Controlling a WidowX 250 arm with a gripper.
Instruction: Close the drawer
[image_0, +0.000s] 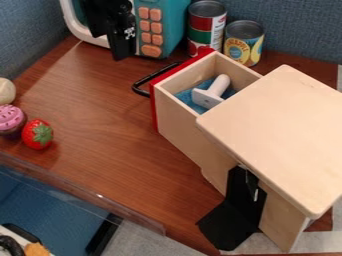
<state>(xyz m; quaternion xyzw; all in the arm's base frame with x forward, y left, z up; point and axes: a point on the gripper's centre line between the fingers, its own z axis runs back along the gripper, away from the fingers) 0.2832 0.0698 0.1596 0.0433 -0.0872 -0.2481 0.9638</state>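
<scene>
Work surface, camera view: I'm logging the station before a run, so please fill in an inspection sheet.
Surface: brown wood-grain tabletop
Job's things: red-fronted drawer open from wooden cabinet; pale-handled item and blue cloth inside
Clutter: toy strawberry, pink-topped cupcake, red-banded can, yellow-labelled can
Tool: upper left, by teal-and-white toy appliance
Cables: nothing seen
Surroundings: blue fabric panel behind

Room off the drawer's (179, 131) front, cans (206, 27) close beside it.
Tabletop (93, 105) lane runs from drawer front toward strawberry (35, 134); handle (135, 86) juts in. Toy microwave (160, 30) blocks past the handle.
</scene>
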